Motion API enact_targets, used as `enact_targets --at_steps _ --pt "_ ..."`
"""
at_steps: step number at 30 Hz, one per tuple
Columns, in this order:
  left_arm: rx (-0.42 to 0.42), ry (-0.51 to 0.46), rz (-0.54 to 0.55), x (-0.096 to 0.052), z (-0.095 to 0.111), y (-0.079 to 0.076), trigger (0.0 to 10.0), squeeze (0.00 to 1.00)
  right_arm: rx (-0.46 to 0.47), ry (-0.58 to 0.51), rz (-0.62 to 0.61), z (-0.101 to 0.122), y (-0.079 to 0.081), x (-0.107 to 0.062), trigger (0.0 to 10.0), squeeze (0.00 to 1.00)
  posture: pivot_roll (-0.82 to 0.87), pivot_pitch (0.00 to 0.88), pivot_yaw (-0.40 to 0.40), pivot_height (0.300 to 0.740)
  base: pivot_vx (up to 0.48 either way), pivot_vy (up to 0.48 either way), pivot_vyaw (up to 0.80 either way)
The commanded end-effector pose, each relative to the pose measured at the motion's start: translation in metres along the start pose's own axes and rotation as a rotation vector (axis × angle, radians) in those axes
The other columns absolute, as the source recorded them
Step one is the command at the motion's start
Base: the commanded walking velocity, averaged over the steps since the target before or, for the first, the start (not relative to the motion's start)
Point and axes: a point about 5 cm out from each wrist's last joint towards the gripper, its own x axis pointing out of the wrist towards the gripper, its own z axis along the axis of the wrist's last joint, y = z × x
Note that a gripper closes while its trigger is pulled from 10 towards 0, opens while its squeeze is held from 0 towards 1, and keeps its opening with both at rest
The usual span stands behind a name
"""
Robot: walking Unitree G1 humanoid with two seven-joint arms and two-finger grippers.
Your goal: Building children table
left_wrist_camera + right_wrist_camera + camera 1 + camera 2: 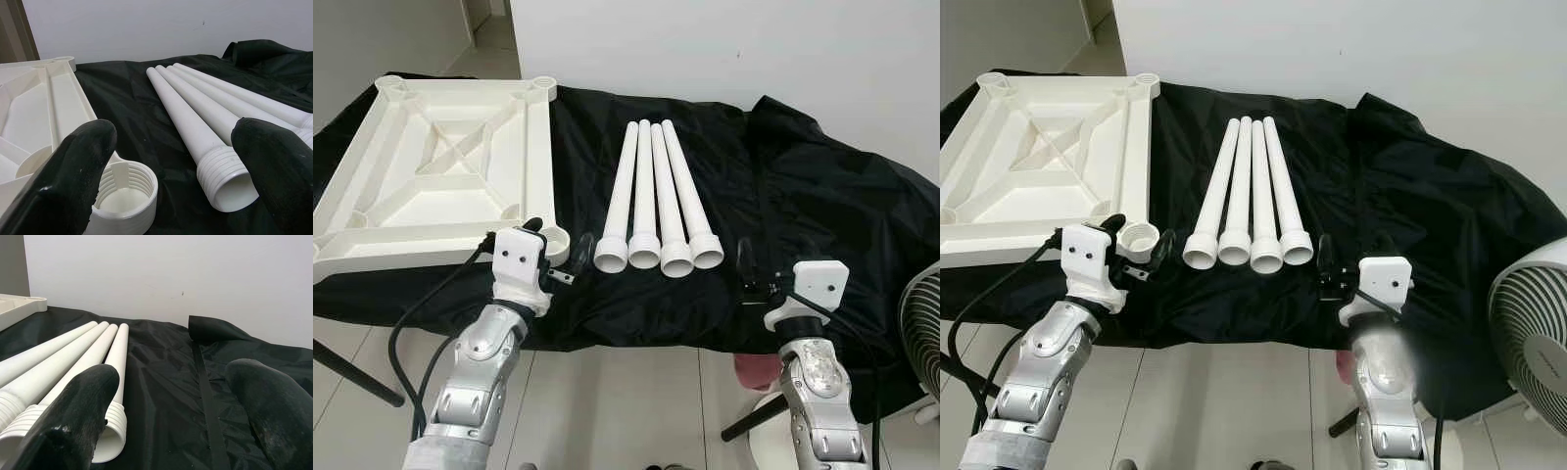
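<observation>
While nothing is yet held, the scene is laid out for assembly on a tabletop covered by a black cloth (783,186). The largest piece is the white table panel (440,166), lying upside down at the robot's left with its ribbed underside up and a threaded corner socket (128,196) at its near right corner. Just beside it, toward the middle of the cloth, four white legs (656,196) lie side by side, touching, their threaded ends pointing back at the robot. A fan (1533,333) stands at the far right, off the cloth.

The left end effector (563,259) hovers at the near edge, between the corner socket and the nearest leg (195,122), its fingers (73,171) spread wide with nothing between them. The right end effector (749,269) hangs just to the right of the legs, also spread and empty, with its fingers (78,411) framing bare cloth beside the outermost leg.

I judge the task to be at its very start: no leg is fitted, and the step in hand is the reach for the first leg. The next move calls for closing around a leg near its threaded end, lifting it clear of its neighbours, standing it upright over a socket, and turning it so the threads catch squarely.
</observation>
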Motion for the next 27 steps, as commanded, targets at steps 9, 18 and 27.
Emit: enact_targets --at_steps 9,18,27 --pt "-0.01 0.012 -0.029 0.0004 -0.0015 -0.0027 10.0 0.0 0.002 0.004 -0.006 -0.0014 -0.0007 -0.0017 10.0 0.0 0.03 0.09 -0.031 0.74 0.0 0.0 0.0" --pt "-0.027 0.012 -0.02 0.0013 -0.0009 -0.0017 10.0 0.0 0.078 -0.001 -0.037 -0.0011 -0.0028 0.0001 10.0 0.0 0.03 0.097 -0.033 0.74 0.0 0.0 0.0" --pt "-0.04 0.01 -0.008 0.0039 0.0 -0.0002 10.0 0.0 0.089 -0.006 -0.044 -0.0003 -0.0031 0.0015 10.0 0.0 0.03 0.107 -0.029 0.74 0.0 0.162 0.0"
